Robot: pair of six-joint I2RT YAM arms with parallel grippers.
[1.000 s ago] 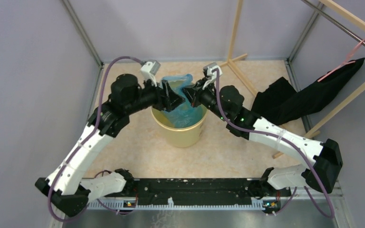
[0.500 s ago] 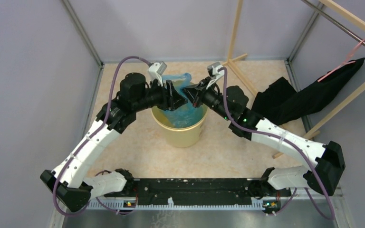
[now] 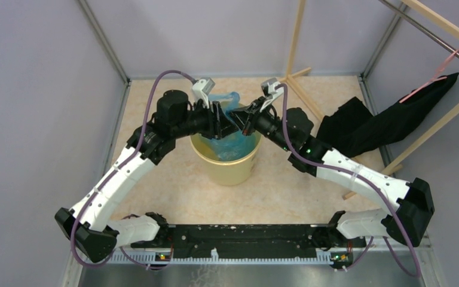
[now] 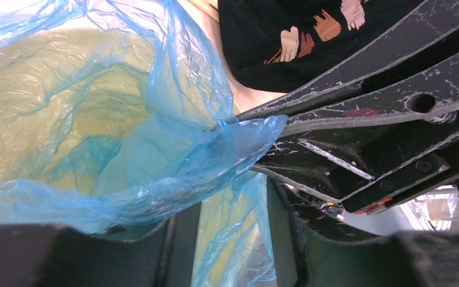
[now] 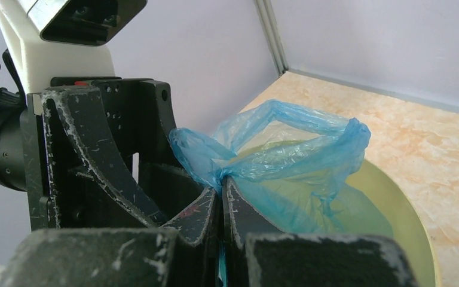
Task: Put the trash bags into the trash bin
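A black cloth point(image 3: 388, 122) lay at the right by a wooden frame point(image 3: 296, 54), well apart from the work. Both grippers crowded the centre. The trash bag point(image 3: 230, 143), crinkly translucent light blue, sat mostly inside the pale-yellow trash bin point(image 3: 227, 170), one corner lifted above the rim. The right gripper point(image 5: 221, 185) pinched that corner; the left gripper point(image 3: 220, 119) had its jaws apart, film between them.
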